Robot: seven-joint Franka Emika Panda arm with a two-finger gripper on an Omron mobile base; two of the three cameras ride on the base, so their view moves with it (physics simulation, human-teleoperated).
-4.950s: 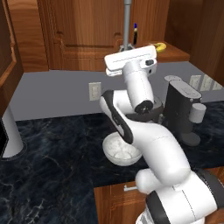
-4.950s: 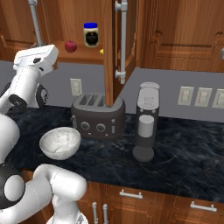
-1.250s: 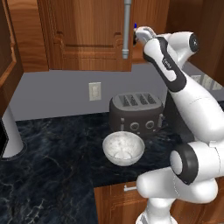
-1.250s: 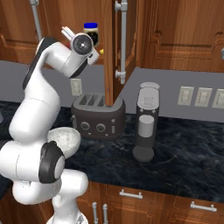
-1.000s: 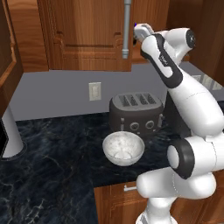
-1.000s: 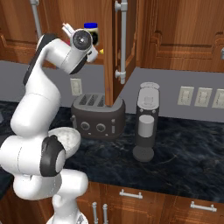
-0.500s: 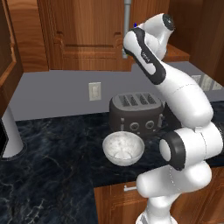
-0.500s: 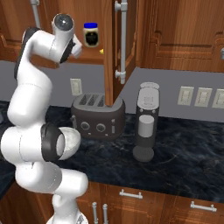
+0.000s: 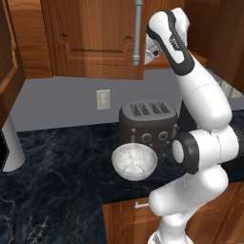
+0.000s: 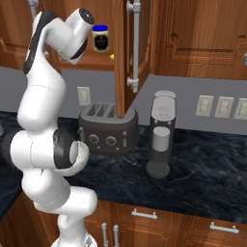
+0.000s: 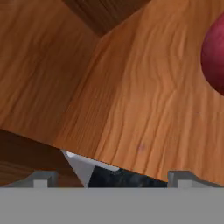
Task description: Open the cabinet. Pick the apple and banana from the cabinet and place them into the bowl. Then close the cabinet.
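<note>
Reaching: my arm stood raised high into the open cabinet [image 9: 95, 43], above the toaster [image 9: 147, 121].
Claw: my claw [image 11: 109, 177] was spread wide with nothing between its tips, over the wooden shelf [image 11: 144, 109] inside the cabinet.
Apple: the dark-red apple [image 11: 214, 57] sat on that shelf, at the right edge of my hand view, apart from the tips.
Banana: a bit of yellow, the banana [image 10: 112, 56], peeked beside the open door's edge.
Jar: a dark jar [image 10: 100, 38] with a blue lid stood on the shelf near my wrist.
Bowl: the marbled bowl [image 9: 135, 162] rested on the dark worktop [image 9: 57, 190], just before the toaster.
</note>
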